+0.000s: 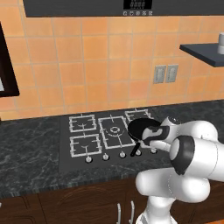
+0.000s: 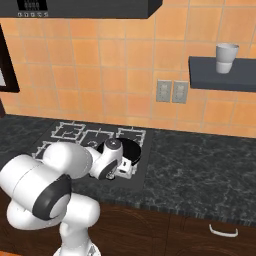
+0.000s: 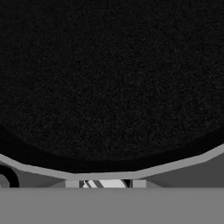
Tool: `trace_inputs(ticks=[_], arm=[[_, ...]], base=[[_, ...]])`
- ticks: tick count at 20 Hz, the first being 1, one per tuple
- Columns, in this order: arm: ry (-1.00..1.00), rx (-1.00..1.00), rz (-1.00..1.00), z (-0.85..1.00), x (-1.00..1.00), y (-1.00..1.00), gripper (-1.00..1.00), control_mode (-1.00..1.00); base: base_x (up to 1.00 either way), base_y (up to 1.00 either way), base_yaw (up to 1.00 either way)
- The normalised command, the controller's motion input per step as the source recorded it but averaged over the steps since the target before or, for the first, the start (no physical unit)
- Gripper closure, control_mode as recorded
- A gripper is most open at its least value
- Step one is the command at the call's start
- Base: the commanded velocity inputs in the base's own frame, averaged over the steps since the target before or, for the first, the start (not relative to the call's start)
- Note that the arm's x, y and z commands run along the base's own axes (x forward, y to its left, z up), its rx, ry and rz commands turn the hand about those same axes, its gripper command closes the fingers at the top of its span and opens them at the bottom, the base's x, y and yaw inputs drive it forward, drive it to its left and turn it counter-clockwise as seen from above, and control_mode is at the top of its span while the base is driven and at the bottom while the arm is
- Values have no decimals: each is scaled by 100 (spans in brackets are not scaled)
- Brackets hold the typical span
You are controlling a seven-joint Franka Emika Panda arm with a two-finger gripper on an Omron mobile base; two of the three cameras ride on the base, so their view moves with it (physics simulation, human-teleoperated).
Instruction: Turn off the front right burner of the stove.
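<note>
- Orange tiled wall [image 1: 87, 65] rises behind a speckled dark stone counter [image 1: 30, 148], where the flat black glass stove [image 1: 65, 148] is set, with pale-grey grates and a row of small silver knobs [image 1: 105, 156] along its front edge.
- Black round frying pan [image 1: 141, 127] sits on the stove's right side, over the front right burner; that small square grate is hidden under the pan and the arm in both base views.
- White arm's two-finger gripper [image 1: 151, 142] is low over the stove's front right, by the knob row, just in front of the pan; wrist blocks the fingers.
- Gripper spread: cannot tell. Hand view is filled by the pan's dark surface [image 3: 109, 78] and pale rim [image 3: 175, 164]; no contact visible.
- Grey double wall outlets [image 2: 171, 91] right of the stove.
- White cup [image 2: 226, 57] on a dark shelf [image 2: 220, 75] right of the stove.
</note>
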Motion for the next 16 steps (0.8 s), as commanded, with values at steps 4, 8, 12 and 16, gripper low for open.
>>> trace_inputs(ticks=[4, 8, 12, 16], arm=[[0, 3, -28, -15, 0, 19, 100, -100], [0, 2, -32, -13, 0, 13, 100, -100], [0, 5, -29, -8, 0, 3, 100, -100], [0, 4, -25, -10, -3, 3, 100, -100]], base=[[0, 0, 0], [0, 0, 0], [0, 0, 0], [0, 0, 0]])
